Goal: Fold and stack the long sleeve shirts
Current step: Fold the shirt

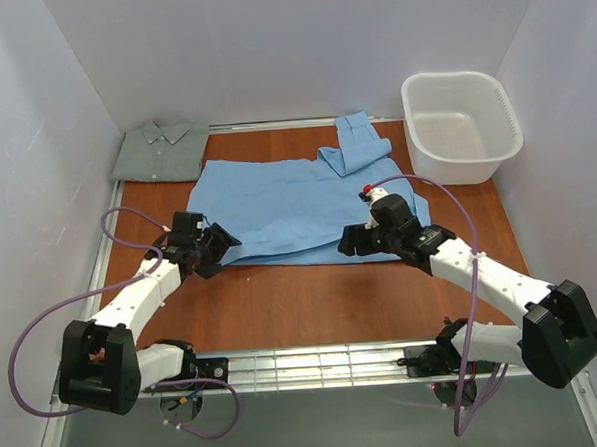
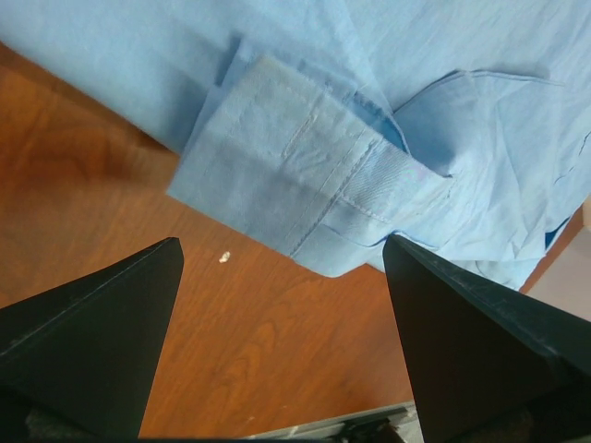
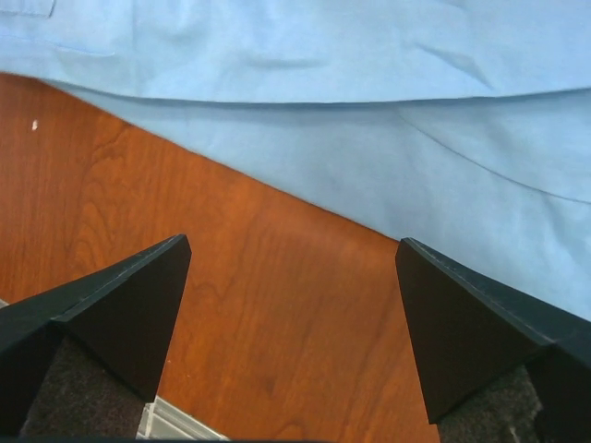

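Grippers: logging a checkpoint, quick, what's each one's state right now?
Left gripper: open, holding nothing.
Right gripper: open, holding nothing.

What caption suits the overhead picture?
Open left pincer and open right pincer by the blue shirt; grey-green shirt folded at the back left.

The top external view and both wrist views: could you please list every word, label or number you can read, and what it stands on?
None readable: the blue shirt, grey-green shirt and white basket show no print; any marking on the left arm or right arm is too small to read.
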`<action>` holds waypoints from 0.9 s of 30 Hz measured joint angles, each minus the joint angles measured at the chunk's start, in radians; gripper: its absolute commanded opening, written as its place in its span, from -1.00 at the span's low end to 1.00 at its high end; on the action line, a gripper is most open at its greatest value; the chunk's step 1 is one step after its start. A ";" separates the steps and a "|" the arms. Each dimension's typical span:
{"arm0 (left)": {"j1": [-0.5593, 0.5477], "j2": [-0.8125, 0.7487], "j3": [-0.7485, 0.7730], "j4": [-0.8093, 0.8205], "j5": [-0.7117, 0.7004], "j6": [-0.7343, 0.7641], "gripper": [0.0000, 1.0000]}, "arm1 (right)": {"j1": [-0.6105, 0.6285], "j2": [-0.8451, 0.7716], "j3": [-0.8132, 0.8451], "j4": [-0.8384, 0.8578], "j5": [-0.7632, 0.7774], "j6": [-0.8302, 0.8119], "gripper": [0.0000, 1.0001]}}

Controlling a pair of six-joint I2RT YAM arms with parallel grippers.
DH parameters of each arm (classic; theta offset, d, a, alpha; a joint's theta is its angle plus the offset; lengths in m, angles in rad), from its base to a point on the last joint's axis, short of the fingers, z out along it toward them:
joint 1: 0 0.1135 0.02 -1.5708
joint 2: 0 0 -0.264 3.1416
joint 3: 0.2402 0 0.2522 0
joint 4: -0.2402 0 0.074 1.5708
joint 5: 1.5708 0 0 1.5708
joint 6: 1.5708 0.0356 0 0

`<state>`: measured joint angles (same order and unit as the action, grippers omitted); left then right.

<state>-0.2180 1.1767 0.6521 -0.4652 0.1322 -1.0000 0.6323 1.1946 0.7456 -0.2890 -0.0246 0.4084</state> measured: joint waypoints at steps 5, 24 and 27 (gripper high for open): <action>-0.059 0.003 -0.055 0.049 -0.027 -0.117 0.69 | -0.073 -0.059 -0.024 -0.001 0.004 -0.003 0.75; -0.079 -0.166 -0.322 0.364 -0.145 -0.343 0.55 | -0.480 -0.070 -0.222 0.103 -0.235 0.056 0.55; -0.079 -0.186 -0.349 0.401 -0.163 -0.359 0.55 | -0.488 -0.051 -0.225 0.129 -0.267 0.056 0.54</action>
<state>-0.2970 0.9905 0.3027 -0.0639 -0.0303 -1.3594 0.1448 1.1435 0.5205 -0.1604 -0.2913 0.4648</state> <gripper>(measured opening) 0.777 0.776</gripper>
